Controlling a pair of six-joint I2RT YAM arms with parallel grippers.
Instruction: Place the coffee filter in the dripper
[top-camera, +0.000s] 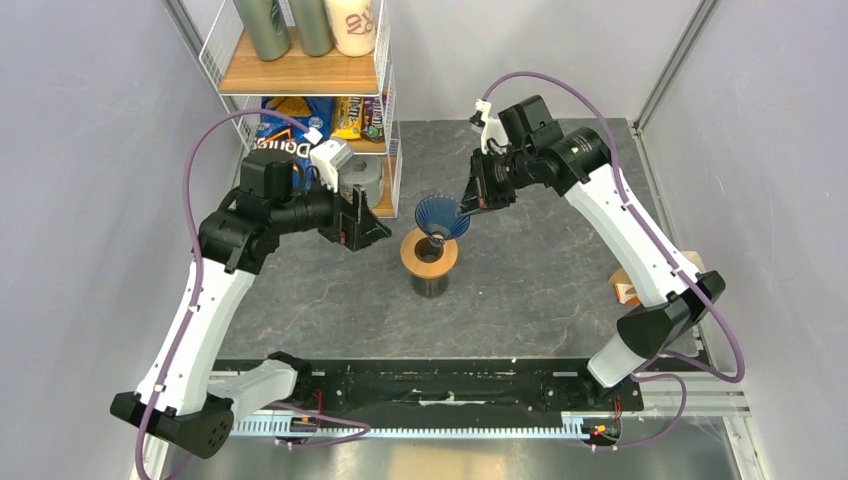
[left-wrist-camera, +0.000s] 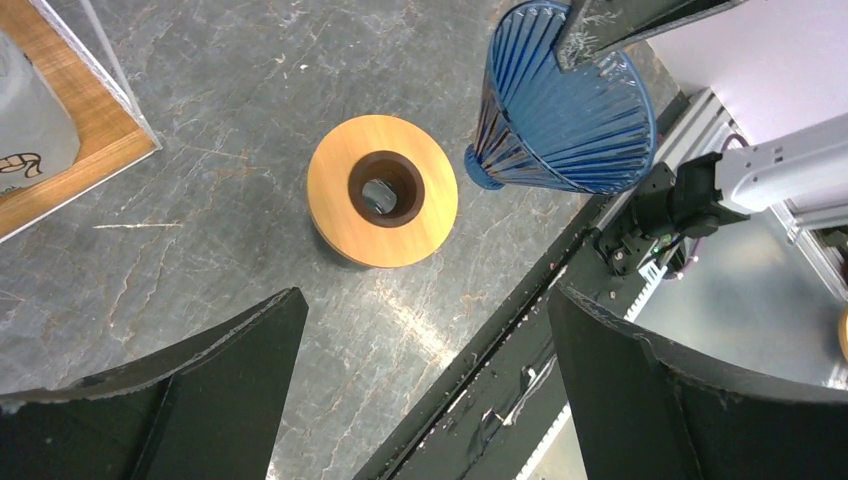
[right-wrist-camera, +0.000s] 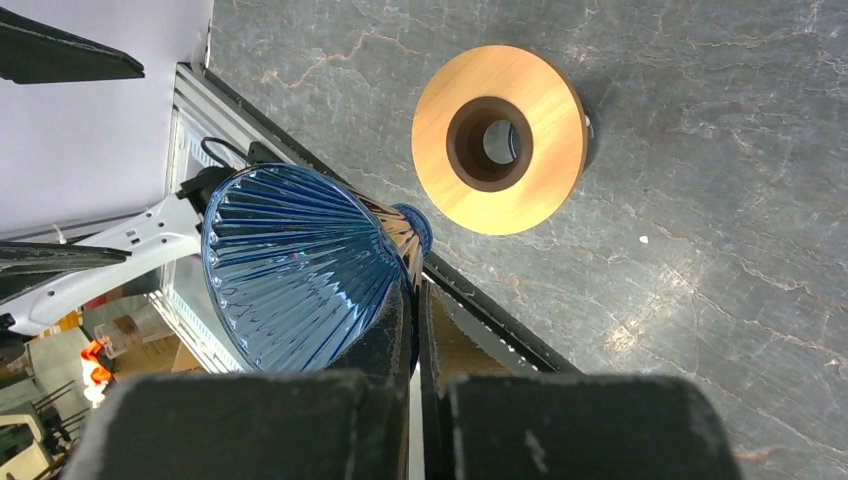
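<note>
Right pincer (top-camera: 470, 205) is pressed together on the wall of the coffee filter, one finger inside the ribbed blue cone and one outside, pinching it at the rim. The cone hangs tilted in the air, its narrow spout pointing down just beside the far edge of the wooden ring (right-wrist-camera: 545, 120), not in the hole. The ring lies flat on a dark cup (top-camera: 431, 283) in the middle of the counter (top-camera: 300, 290). Left pincer (left-wrist-camera: 428, 310) is spread wide and holds nothing, hovering just left of the ring. The coffee filter is the blue cone itself. There is an orange-and-white holder (top-camera: 627, 287) at the right edge, half hidden behind the right arm, and whether any filter paper is there I cannot tell. So the job in hand looks like seating the cone. To do it well, I'd say level the cone so its mouth faces straight up, bring the spout directly over the dark hole, then lower slowly until the cone settles into the ring all round. A rim pinch gives little hold, so a tilted drop could tip the ring off the cup. Release only once it sits square, and the free left pincer looks best placed to steady the ring.
</note>
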